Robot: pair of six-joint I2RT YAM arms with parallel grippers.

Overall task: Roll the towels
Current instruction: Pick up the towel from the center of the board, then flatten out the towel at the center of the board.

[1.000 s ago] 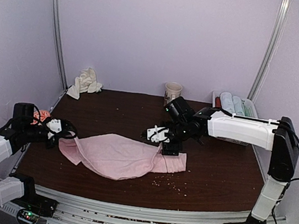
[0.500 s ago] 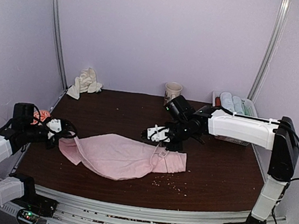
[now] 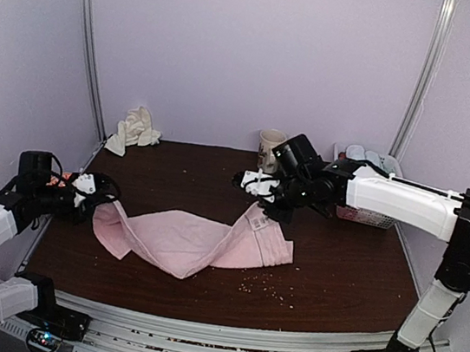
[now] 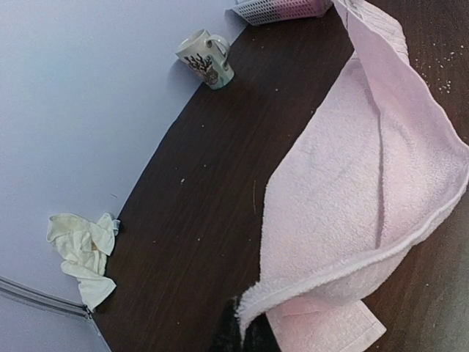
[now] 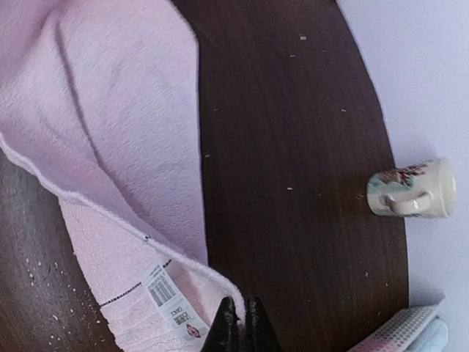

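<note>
The right pincer (image 3: 260,204), pressed together, pinches the labelled corner of the pale pink towel (image 3: 182,243) mid-frame; the left pincer (image 3: 102,203) pinches its left end. Best drawn apart evenly, so the sagging cloth lies flat on the tabletop (image 3: 344,270).

Dark brown wood-grain tabletop (image 3: 191,179) w/ scattered crumbs (image 3: 267,287), boxed on 3 sides by plain pale-lilac walls (image 3: 252,56), silver rails (image 3: 92,42) in rear corners, soft even light.

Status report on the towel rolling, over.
Left gripper shut on pink towel, left end. Right gripper shut on right corner, raised. Towel unrolled, middle on table. Mug behind, apart.
</note>
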